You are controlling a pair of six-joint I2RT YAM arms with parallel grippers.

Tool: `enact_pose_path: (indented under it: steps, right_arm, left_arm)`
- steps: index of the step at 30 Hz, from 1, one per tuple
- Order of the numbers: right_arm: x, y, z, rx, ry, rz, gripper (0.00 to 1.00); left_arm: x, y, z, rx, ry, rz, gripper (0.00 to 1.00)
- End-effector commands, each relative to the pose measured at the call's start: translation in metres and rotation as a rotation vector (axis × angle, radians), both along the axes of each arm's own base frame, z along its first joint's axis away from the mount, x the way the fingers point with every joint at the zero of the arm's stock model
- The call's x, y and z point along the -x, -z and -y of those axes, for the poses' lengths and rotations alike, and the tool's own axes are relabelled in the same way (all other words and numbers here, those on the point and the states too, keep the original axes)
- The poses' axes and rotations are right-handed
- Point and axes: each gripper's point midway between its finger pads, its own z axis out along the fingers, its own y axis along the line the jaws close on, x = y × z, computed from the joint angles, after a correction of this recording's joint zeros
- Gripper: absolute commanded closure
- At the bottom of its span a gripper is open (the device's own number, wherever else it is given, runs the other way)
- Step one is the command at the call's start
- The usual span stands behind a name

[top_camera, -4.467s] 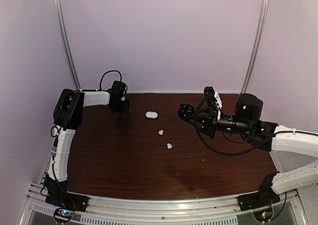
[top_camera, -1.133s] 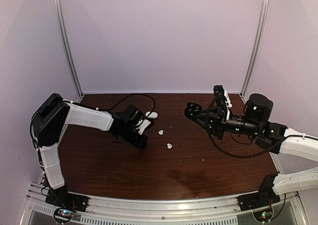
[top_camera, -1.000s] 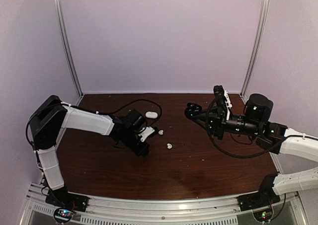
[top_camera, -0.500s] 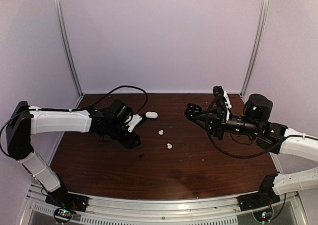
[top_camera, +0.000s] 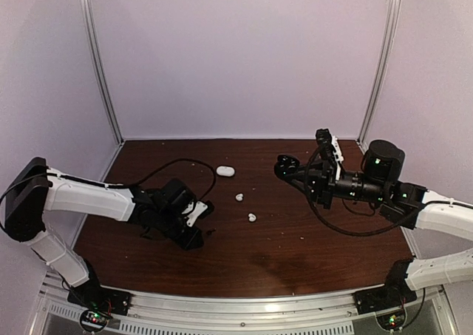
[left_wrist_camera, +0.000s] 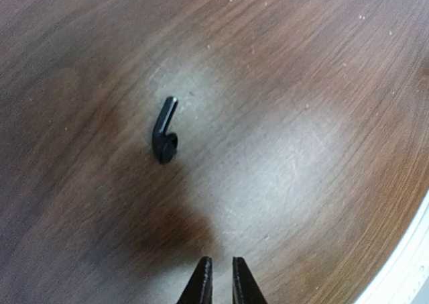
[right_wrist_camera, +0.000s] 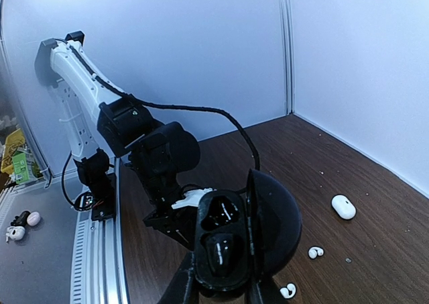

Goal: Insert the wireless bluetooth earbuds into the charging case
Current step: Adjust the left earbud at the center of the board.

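Note:
A small black earbud (left_wrist_camera: 164,133) with a short stem lies loose on the wood, just ahead of my left gripper (left_wrist_camera: 222,280). That gripper's jaws stand a narrow gap apart and hold nothing. It hovers low over the table's left middle (top_camera: 194,237). Two white earbuds (top_camera: 239,197) (top_camera: 252,217) lie mid-table and also show in the right wrist view (right_wrist_camera: 315,252) (right_wrist_camera: 288,290). My right gripper (right_wrist_camera: 220,287) is shut on the open black charging case (right_wrist_camera: 231,247), held in the air at the right (top_camera: 284,165). Its lower well seems to hold a glossy black bud.
A white oval case (top_camera: 225,171) lies at the back middle of the table and shows in the right wrist view (right_wrist_camera: 343,207). The left arm's black cable (top_camera: 185,165) loops over the table behind it. Metal rails (top_camera: 244,305) run along the near edge.
My left gripper has drawn back from the white earbuds toward the near left and sunk lower. The right arm and the case have stayed put.

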Motion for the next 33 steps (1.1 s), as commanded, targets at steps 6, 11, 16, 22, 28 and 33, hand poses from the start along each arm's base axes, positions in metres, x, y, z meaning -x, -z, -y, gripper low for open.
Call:
enact_pose_path:
  steps: [6, 11, 16, 22, 28, 33]
  right_arm:
    - [-0.008, 0.003, 0.0, 0.005, 0.028, 0.005, 0.89]
    - [-0.01, 0.006, -0.002, 0.016, 0.029, 0.002, 0.89]
    - [-0.013, 0.01, -0.003, 0.023, 0.032, -0.003, 0.89]
    - [-0.017, 0.014, -0.004, 0.031, 0.031, -0.007, 0.89]
    - [-0.019, 0.015, -0.003, 0.034, 0.033, -0.006, 0.89]
    - [-0.018, 0.013, 0.0, 0.028, 0.037, -0.007, 0.89]
  left_arm:
    - [-0.022, 0.011, 0.02, 0.031, -0.076, 0.018, 0.87]
    - [-0.036, 0.019, 0.013, -0.031, -0.113, 0.055, 0.88]
    - [-0.061, 0.016, 0.007, -0.032, -0.169, 0.094, 0.88]
    - [-0.095, 0.012, 0.008, -0.036, -0.195, 0.148, 0.88]
    - [-0.1, 0.012, 0.034, 0.02, -0.096, 0.136, 0.87]
    - [-0.111, -0.003, 0.027, 0.028, -0.14, 0.165, 0.83]
